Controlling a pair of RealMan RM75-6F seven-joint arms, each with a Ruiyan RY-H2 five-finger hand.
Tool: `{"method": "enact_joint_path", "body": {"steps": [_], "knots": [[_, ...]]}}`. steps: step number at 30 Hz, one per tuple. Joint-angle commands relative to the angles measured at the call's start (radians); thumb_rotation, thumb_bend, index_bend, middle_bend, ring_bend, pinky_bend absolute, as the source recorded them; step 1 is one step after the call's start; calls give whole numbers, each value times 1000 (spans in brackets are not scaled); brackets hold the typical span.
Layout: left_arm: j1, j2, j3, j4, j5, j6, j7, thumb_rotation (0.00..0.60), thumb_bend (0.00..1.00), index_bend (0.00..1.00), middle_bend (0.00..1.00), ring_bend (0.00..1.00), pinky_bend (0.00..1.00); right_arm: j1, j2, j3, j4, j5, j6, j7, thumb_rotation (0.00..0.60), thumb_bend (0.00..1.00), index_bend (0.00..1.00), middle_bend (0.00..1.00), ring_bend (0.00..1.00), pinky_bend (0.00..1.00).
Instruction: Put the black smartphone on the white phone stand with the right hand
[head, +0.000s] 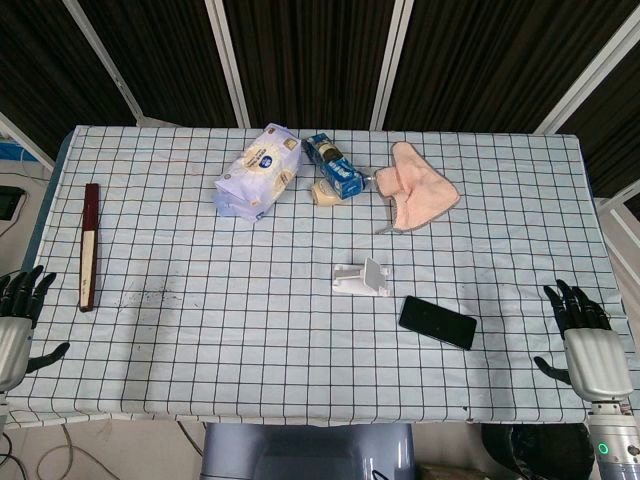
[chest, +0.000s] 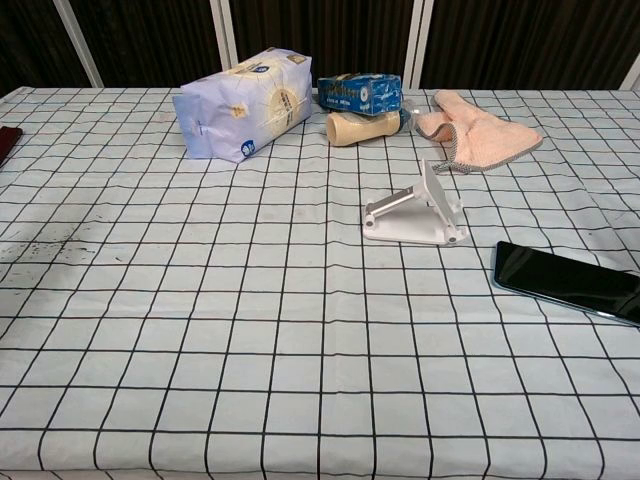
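**Phone lying flat, right hand waiting at the table's edge**

The checked tablecloth (head: 200, 330) is covering the whole table, and everything is sitting on it. Along the far side a pale blue-and-white packet (head: 258, 171) is lying beside a blue box (head: 334, 165), a small beige bottle (head: 327, 194) and a pink cloth (head: 420, 186). A dark red fan-like stick (head: 89, 246) is lying well apart, near the left edge.

The right hand (head: 585, 335) is resting at the near right corner, its fingers spread and holding nothing. The left hand (head: 18, 315) is sitting at the opposite near corner, likewise slack and empty; the chest view is showing neither.

The black smartphone (head: 438, 322) is lying flat on the cloth, screen up, between the right hand and the table's middle. From that hand it is lying to the left and roughly level. Its long axis is running slantwise, the end nearer the right hand also pointing somewhat toward the robot. The right hand is much the nearer of the two, as the task requires.

The white phone stand (head: 362, 278) is standing just beyond the phone, up and to its left, near but not touching, its sloped rest rising in the chest view (chest: 418, 209). Nothing is started yet: the reach is probably going leftward first, and lifting so thin and flat a thing off cloth is likely the awkward part.
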Motion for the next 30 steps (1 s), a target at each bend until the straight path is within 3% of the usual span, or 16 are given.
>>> {"method": "enact_joint_path", "body": {"steps": [1, 30], "knots": [[-1, 0, -2, 2, -3, -3, -5, 600, 0, 0, 0, 0, 0, 3, -4, -1, 1, -3, -2, -7, 600, 24, 0, 0, 0, 162], [2, 1, 2, -5, 13, 9, -24, 600, 0, 0, 0, 0, 0, 0, 0, -6, -19, -12, 1, 17, 600, 43, 0, 0, 0, 162]]}}
